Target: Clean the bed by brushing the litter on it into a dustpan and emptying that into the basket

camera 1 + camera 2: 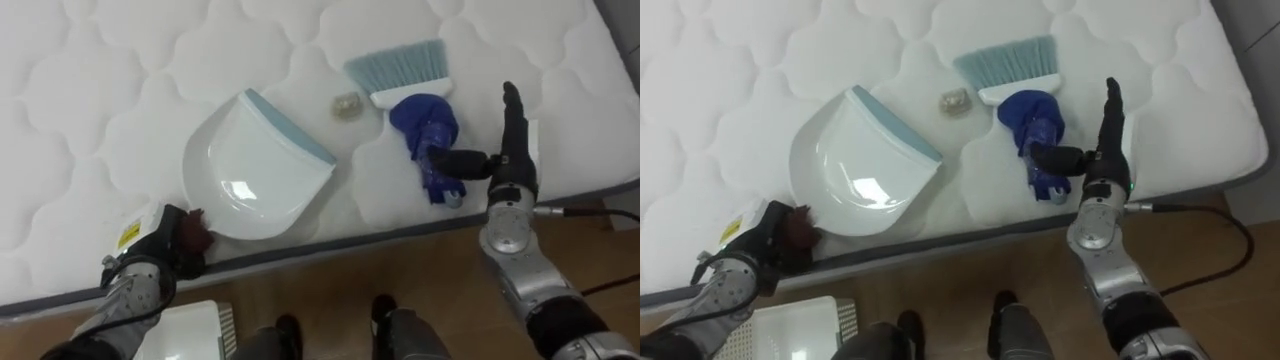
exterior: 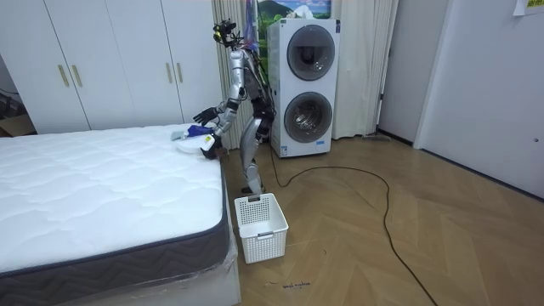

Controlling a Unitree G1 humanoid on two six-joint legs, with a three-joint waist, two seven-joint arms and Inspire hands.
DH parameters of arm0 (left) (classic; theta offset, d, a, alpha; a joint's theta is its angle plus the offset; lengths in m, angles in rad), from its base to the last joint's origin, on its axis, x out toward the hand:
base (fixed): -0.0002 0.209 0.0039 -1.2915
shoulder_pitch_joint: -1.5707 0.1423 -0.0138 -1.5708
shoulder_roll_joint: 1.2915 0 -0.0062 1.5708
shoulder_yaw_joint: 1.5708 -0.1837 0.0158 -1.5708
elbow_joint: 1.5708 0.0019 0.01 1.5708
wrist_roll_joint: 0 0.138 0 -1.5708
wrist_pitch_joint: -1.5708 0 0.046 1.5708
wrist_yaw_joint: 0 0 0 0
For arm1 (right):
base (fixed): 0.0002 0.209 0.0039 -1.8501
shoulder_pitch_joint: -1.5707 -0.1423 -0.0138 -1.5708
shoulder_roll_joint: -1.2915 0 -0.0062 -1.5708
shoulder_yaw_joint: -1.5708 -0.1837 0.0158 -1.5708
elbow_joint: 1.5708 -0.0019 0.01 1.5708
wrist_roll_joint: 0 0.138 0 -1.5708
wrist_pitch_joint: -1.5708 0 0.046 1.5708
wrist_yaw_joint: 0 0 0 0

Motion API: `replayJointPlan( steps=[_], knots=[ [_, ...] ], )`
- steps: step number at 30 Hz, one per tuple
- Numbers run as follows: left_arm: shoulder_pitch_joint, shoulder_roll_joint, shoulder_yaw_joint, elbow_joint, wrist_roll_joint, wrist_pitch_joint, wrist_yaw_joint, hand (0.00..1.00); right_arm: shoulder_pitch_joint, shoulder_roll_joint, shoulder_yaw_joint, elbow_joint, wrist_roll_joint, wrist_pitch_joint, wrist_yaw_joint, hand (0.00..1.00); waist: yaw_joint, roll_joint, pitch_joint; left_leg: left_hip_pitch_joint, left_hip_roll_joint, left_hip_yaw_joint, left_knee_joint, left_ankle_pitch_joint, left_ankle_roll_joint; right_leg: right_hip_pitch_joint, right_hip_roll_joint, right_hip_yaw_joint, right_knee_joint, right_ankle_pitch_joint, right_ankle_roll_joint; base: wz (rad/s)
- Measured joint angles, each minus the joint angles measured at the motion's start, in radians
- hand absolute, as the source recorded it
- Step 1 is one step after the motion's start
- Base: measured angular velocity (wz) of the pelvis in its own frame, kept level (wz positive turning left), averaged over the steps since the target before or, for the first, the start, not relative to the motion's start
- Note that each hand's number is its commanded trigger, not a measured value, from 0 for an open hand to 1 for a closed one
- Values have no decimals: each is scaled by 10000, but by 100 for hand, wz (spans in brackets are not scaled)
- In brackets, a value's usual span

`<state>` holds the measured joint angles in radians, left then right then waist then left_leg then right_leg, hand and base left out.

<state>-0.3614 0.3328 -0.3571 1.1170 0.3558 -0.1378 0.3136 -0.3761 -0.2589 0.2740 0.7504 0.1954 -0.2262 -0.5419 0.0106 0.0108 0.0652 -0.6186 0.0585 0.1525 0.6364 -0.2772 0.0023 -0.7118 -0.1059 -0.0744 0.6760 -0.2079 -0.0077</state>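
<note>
The right hand [image 1: 512, 150] is seen at the bed's [image 1: 110, 80] near edge, fingers held straight and upright, the thumb stretched out against the blue handle of the brush [image 1: 418, 110]; nothing is gripped there yet. The left hand [image 1: 165, 248] is curled at the rear of the dustpan [image 1: 255, 170], and its handle appears to be held, though the grip is partly hidden. A small crumpled scrap [image 1: 347, 105] is left lying on the quilting between the dustpan's blue lip and the brush's bristles, touching neither.

Trouble is easily imagined from here. With only a thumb against it, the brush could be nudged away or rolled towards the mattress edge instead of being grasped, and it could be dropped to the floor. If the bristles are swept too fast, the scrap may be flicked past the lip or lodged in a quilted dip. If the dustpan is tilted or pulled back by the left hand, a gap would be opened under the lip and the scrap pushed beneath it. A white basket [image 1: 190, 330] is waiting on the floor below
</note>
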Motion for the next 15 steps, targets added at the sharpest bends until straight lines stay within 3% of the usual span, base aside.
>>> replayJointPlan(
  steps=[15],
  knots=[
    [-176,-54,-44,10,-115,84,-47,100,-297,-108,211,1421,1743,106,878,0,52,98,67,-201,46,-26,217,-8,14,-63,-2,-82,33,-3,-1,1]
  ],
)
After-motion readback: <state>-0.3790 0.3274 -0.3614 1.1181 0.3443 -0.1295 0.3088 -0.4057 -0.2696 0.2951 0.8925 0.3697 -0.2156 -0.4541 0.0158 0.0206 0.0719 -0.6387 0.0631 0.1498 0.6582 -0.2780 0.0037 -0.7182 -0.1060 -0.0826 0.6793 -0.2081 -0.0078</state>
